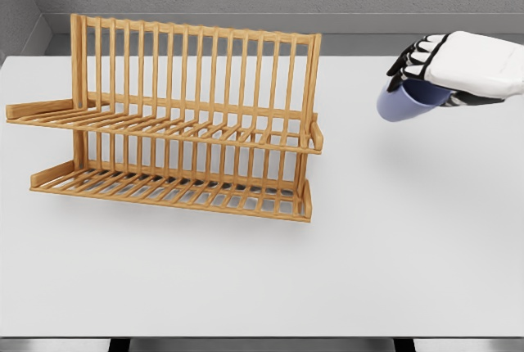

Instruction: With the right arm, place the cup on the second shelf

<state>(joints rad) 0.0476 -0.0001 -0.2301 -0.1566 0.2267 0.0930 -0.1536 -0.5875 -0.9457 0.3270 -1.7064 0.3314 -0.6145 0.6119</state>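
right hand in air well right of rack, fingers wrapped round blue cup, cup tilted, clear of bench. risk: cup rim clipping rack's right end post or upper shelf lip on approach, nudging light rack; tilted cup could slip. open bench between hand and rack; upper shelf bare, back slats limit depth. left hand out of view.

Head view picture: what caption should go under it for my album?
The right hand holds a blue cup above the white table, right of the wooden rack.
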